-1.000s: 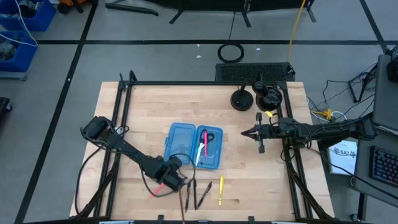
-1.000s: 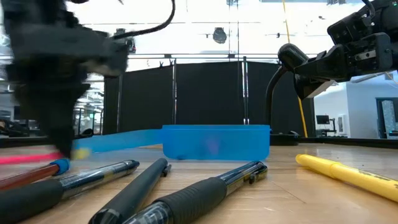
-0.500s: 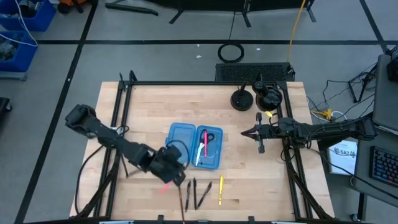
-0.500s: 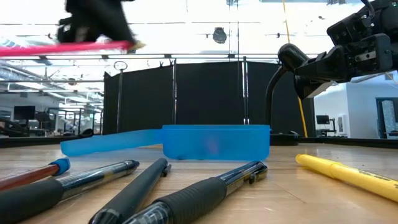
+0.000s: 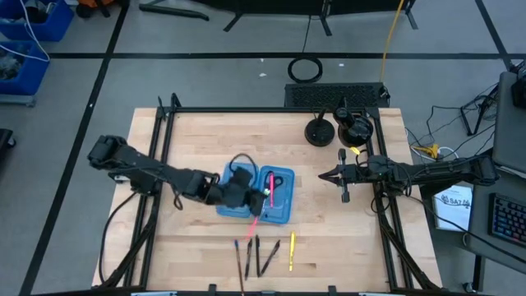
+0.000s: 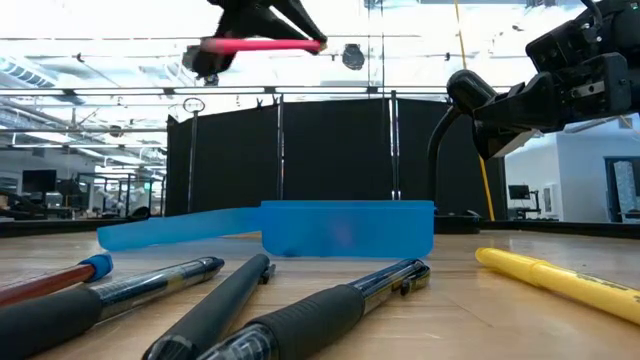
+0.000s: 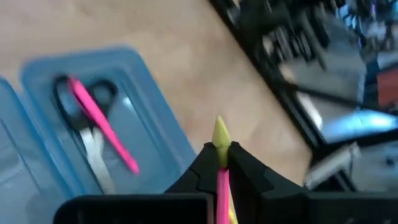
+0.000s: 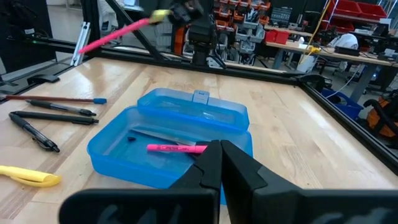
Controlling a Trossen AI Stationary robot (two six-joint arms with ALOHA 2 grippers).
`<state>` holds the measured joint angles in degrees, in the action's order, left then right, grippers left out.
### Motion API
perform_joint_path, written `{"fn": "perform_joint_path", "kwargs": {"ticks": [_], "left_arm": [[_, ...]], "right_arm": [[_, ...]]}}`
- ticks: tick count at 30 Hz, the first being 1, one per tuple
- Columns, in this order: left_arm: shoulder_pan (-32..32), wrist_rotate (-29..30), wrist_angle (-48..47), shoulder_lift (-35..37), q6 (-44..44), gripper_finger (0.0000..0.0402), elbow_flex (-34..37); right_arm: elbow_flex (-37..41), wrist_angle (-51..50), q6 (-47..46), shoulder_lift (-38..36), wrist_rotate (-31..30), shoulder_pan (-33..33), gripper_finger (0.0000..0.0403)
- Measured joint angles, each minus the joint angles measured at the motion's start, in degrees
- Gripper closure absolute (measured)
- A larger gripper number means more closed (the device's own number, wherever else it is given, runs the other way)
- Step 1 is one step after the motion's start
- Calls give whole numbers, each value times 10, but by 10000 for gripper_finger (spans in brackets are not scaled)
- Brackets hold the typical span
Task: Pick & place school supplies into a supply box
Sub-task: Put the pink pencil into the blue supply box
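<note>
My left gripper (image 5: 263,199) hangs over the open blue supply box (image 5: 246,204), shut on a pink pen (image 8: 115,34) with a yellow end. In the box's right half lie another pink pen (image 7: 102,130) and scissors (image 7: 87,102). A yellow pen (image 5: 291,252), three black pens (image 5: 269,256) and a red pencil (image 5: 238,259) lie flat on the table near its front edge. My right gripper (image 5: 323,175) stays shut to the right of the box, clear of the table. My left gripper pinches the pink pen between its two fingers just behind the yellow end (image 7: 219,142). The fingers slant down from the table's left. The pink shaft (image 5: 255,220) sticks out toward the table's near edge. The pen is lifted clear, above the box.
Two black round objects (image 5: 319,131) stand at the far right of the table. Black frame rails (image 5: 164,156) run along the table's sides. Bare wood lies left of the box and along the far edge.
My left gripper has risen from the table's near left with the pink pen and swung toward the far right, over the box. It has tipped up from pointing steeply down. The pen is now lifted clear and well above the table.
</note>
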<state>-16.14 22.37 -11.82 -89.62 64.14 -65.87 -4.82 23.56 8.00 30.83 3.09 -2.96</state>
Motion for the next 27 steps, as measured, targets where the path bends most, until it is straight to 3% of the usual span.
{"fn": "perform_joint_path", "kwargs": {"ticks": [7, 13, 19, 27], "left_arm": [[67, 5, 25, -12, -23, 387, 0], [118, -20, 34, -67, -30, 384, 0], [139, -54, 94, -120, -36, 387, 0], [150, -63, 65, -133, -39, 387, 0]], "right_arm": [[0, 2, 1, 0, 0, 0, 403], [0, 2, 2, 0, 0, 0, 403], [0, -1, 2, 1, 0, 0, 403], [0, -2, 4, 1, 0, 0, 403]]}}
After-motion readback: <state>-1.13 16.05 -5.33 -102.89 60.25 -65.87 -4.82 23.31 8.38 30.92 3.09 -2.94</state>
